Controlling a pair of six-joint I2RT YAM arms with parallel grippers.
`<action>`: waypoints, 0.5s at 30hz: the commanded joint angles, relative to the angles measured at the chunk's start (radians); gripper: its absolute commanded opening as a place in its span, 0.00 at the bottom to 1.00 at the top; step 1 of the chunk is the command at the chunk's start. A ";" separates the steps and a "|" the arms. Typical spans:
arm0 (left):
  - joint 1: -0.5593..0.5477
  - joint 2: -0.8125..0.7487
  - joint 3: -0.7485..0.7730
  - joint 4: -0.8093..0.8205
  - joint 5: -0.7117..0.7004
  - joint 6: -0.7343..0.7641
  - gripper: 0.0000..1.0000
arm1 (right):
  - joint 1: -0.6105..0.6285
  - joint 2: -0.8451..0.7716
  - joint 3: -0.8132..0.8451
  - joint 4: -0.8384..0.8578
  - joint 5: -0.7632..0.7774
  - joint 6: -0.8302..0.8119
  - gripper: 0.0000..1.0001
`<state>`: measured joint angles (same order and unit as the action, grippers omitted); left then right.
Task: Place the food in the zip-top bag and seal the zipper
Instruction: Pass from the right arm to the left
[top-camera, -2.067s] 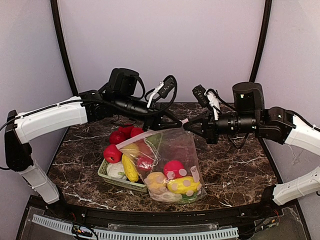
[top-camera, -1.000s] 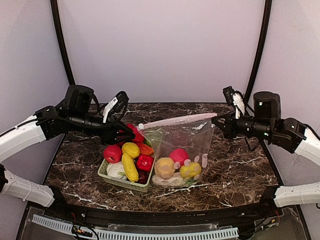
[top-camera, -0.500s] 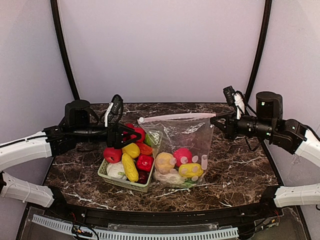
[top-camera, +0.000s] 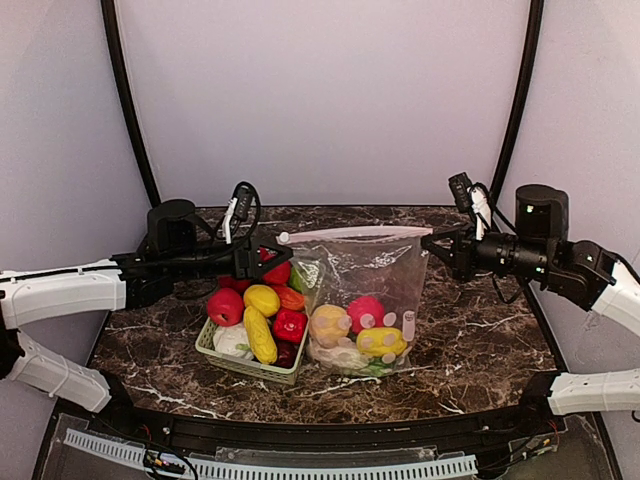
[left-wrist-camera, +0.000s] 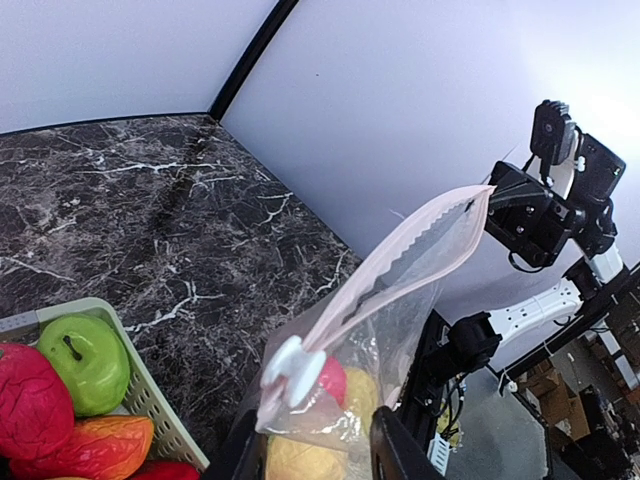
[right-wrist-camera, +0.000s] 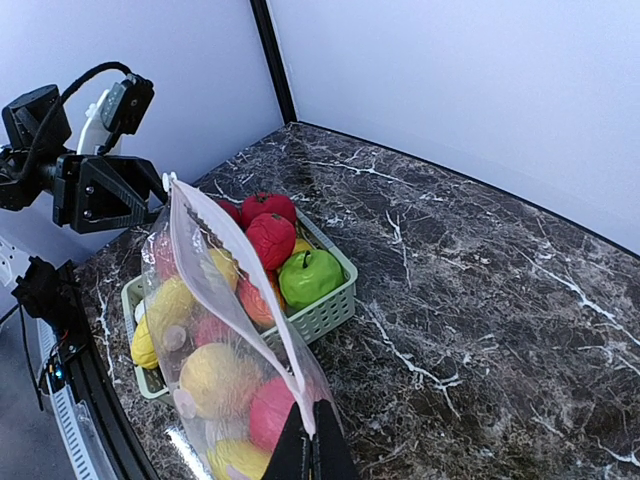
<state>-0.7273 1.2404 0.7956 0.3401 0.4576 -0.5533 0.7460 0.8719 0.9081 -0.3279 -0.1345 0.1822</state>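
No readable text, label, brand or number anywhere (only pale round dots on the zip-top bag (top-camera: 385, 265))

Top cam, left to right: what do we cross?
left arm → basket → bag → right gripper, pinching the bag's top right corner.

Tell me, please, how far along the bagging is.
Done: some food sits inside the zip-top bag. In hand: the right gripper pinches the zipper at its end, holding the bag up; the left gripper is open beside the slider. Left: more food lies in the basket; whether the zipper is sealed, I cannot tell.
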 joint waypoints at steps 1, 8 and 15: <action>0.002 -0.003 -0.009 0.050 -0.004 -0.009 0.31 | -0.002 -0.012 -0.012 0.052 -0.010 0.002 0.00; 0.003 0.033 -0.007 0.105 0.004 -0.011 0.04 | -0.002 -0.017 -0.006 0.048 -0.010 0.000 0.00; 0.002 0.061 0.007 0.154 0.068 0.030 0.01 | -0.002 0.001 0.076 -0.008 -0.012 -0.030 0.60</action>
<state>-0.7265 1.2949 0.7956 0.4416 0.4683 -0.5598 0.7460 0.8707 0.9112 -0.3302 -0.1383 0.1787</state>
